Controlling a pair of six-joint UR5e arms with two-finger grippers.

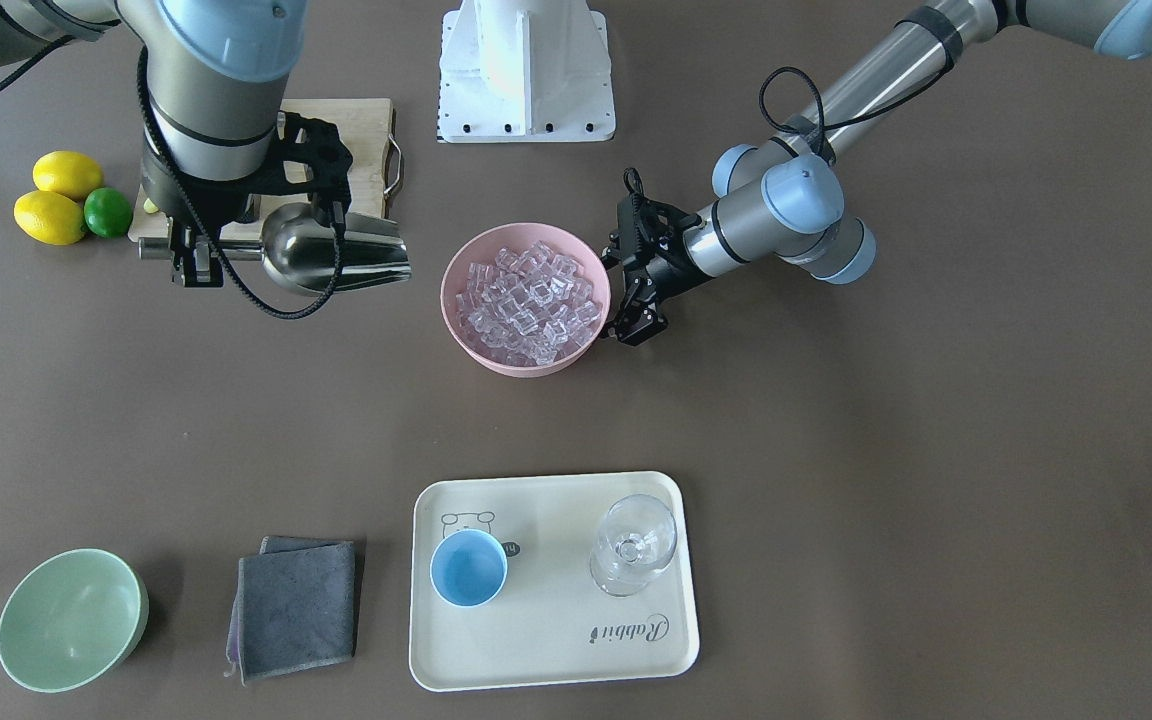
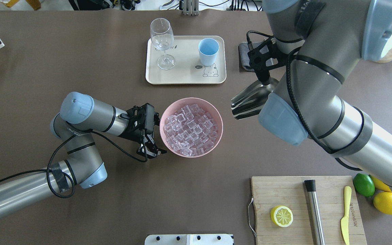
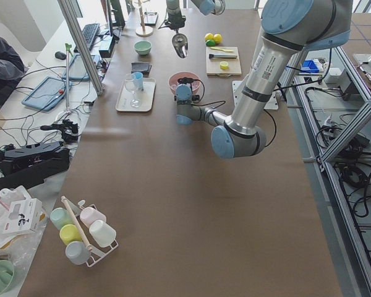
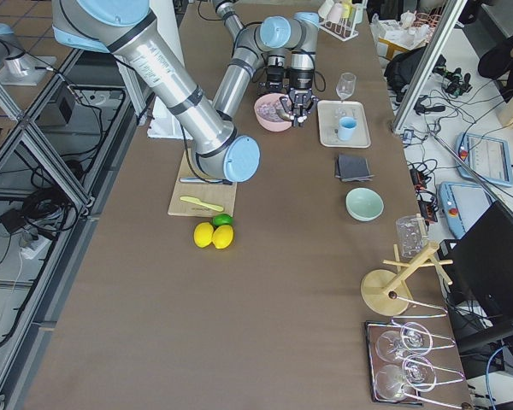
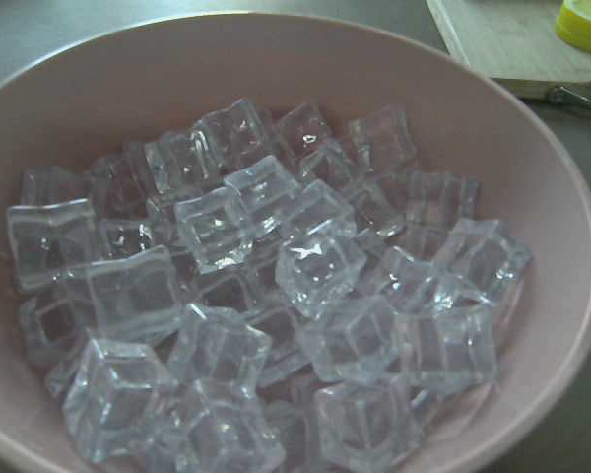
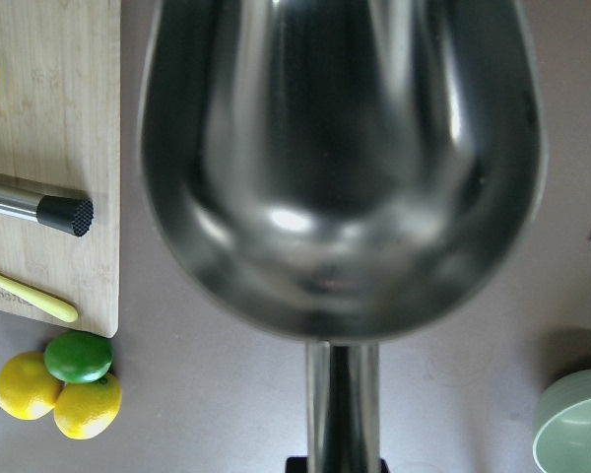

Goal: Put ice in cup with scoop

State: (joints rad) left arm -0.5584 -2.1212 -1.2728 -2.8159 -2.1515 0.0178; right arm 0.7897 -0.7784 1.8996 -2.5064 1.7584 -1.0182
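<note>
The ice point(image 1: 531, 300) fills a pink bowl point(image 1: 456, 335) at the table's middle and also shows in the left wrist view point(image 5: 276, 296). My left gripper point(image 1: 624, 292) is open right beside the bowl's rim, on the robot's left side, and holds nothing. My right gripper point(image 1: 194, 262) is shut on the scoop's handle. The steel scoop point(image 1: 336, 250) hangs level above the table, to the right of the bowl, with its mouth toward the bowl. Its trough point(image 6: 340, 168) is empty. The light-blue cup point(image 1: 468, 567) stands empty on a cream tray point(image 1: 556, 650).
A clear stemmed glass point(image 1: 633, 545) stands on the tray beside the cup. A grey cloth point(image 1: 296, 605) and a pale green bowl point(image 1: 71, 620) lie on the far side. A cutting board point(image 2: 284, 190) holds a lemon half point(image 2: 281, 216), a steel cylinder point(image 2: 314, 211) and a yellow knife point(image 2: 345, 214). Lemons point(image 2: 388, 202) and a lime point(image 2: 363, 184) lie beside it.
</note>
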